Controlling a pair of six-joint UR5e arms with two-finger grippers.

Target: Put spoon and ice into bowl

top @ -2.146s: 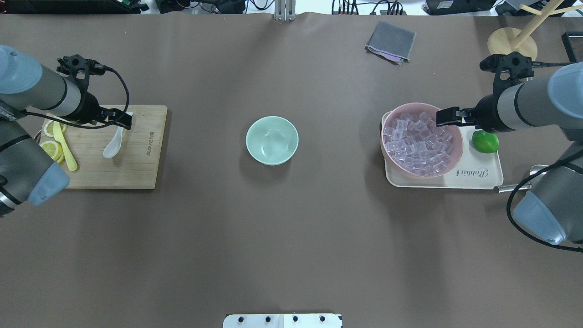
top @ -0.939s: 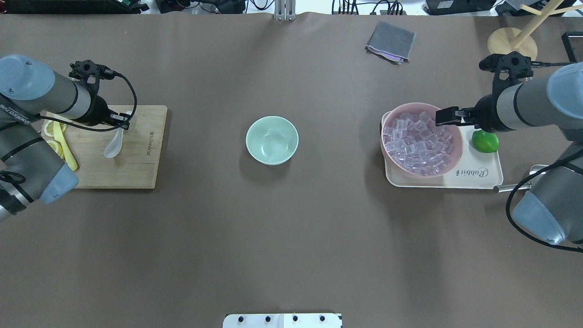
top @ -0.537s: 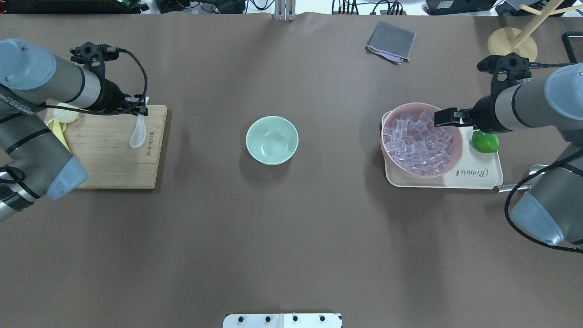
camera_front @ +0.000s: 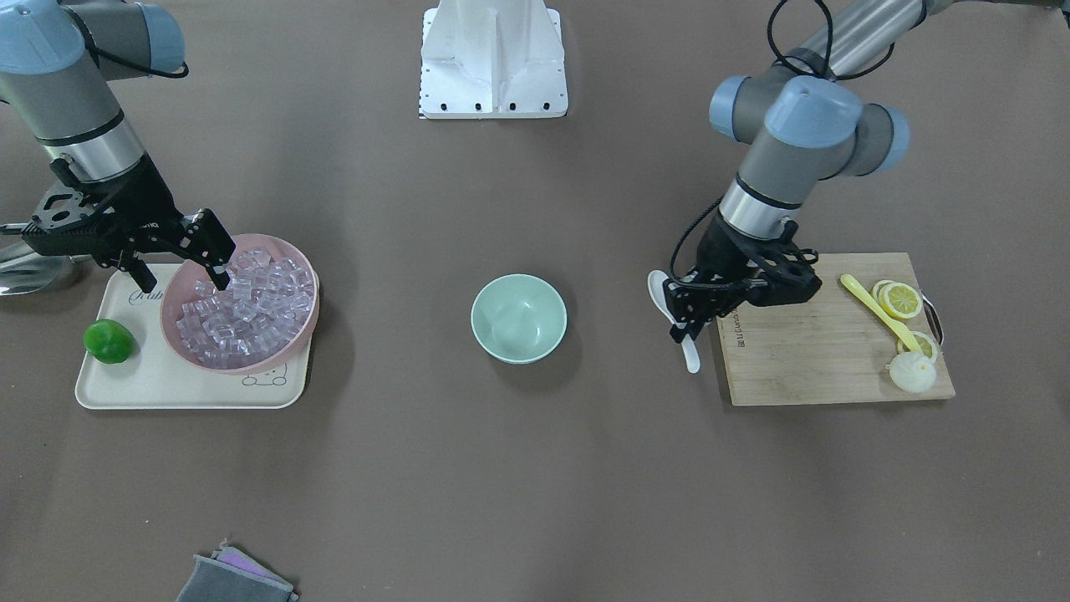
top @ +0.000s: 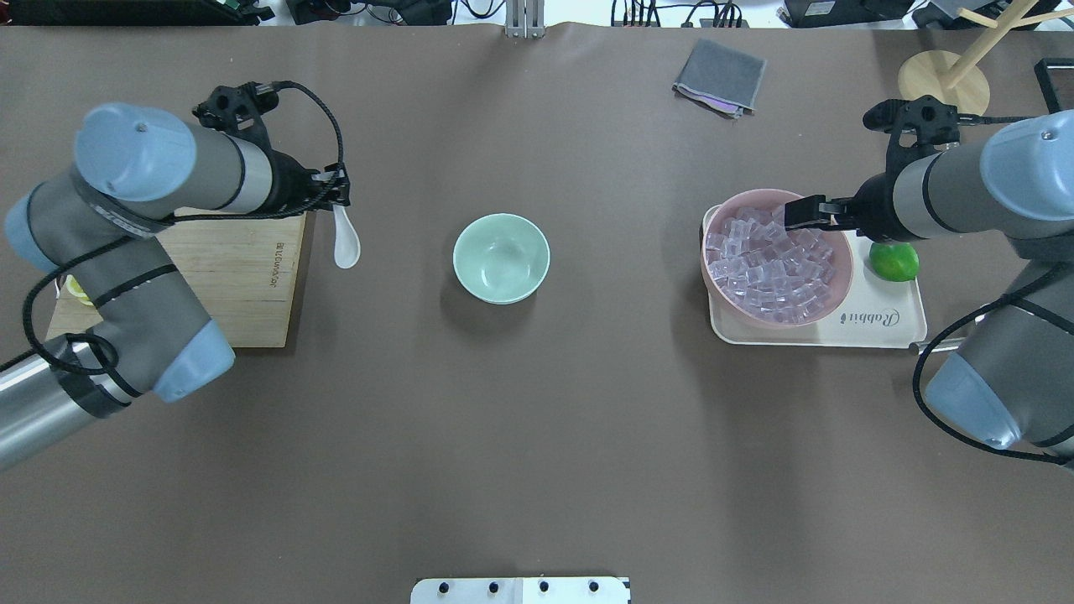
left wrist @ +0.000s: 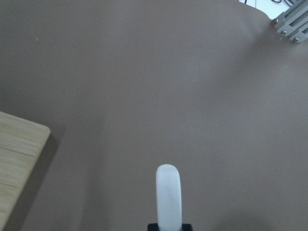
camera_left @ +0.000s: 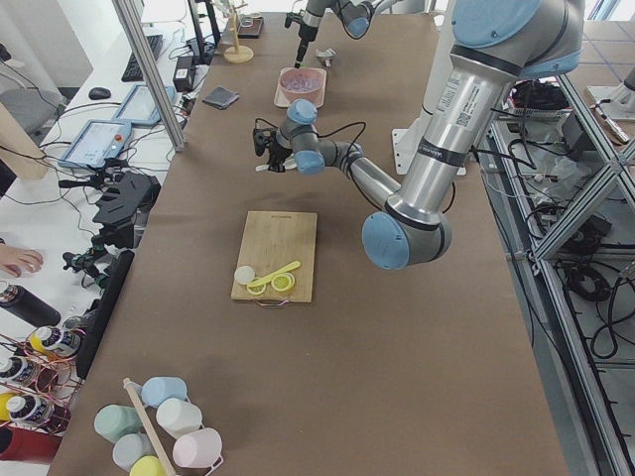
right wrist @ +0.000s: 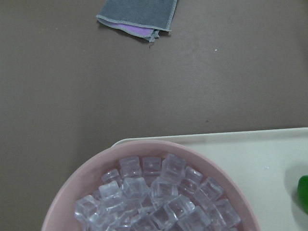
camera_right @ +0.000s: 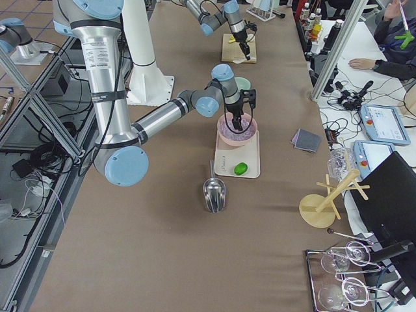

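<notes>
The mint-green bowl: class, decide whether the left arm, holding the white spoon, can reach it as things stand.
Probably yes. The left gripper holds the spoon just past the board, and only bare table lies between it and the bowl; nothing stands in the way.

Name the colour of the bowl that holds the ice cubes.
Pink. The ice-filled bowl shows best in the exterior front-facing view.

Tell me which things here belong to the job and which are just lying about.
For the job: white spoon, ice cubes, green bowl.
Lying about: cutting board, lemon slices, yellow knife, lime, grey cloth, metal scoop.
</notes>
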